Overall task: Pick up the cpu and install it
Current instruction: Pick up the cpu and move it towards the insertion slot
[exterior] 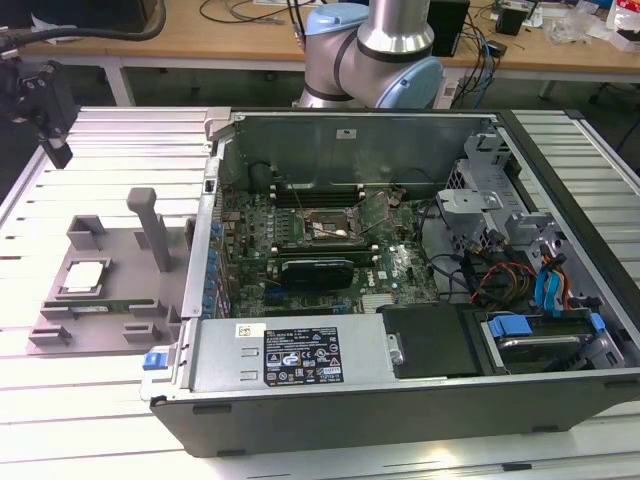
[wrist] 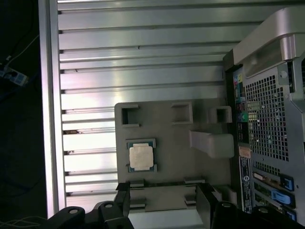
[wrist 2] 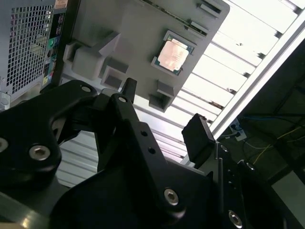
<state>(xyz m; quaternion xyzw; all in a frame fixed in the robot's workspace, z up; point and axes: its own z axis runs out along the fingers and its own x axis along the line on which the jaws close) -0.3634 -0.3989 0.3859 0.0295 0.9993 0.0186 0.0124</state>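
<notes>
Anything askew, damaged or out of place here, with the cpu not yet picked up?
Nothing stands out. The cpu lies flat and square in its recess on the grey holder, beside the opened computer case. The end effector is open, empty and clear of the cpu.

Gripper high, angled downward, jaws spread wide, apparently holding nothing.

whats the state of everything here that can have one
cpu: lying flat on the grey holder, not gripped, not installed
gripper: open, empty, clear of the cpu
computer case: on its side, side panel off, inside exposed
memory stick: lying on the holder beside the cpu
</notes>
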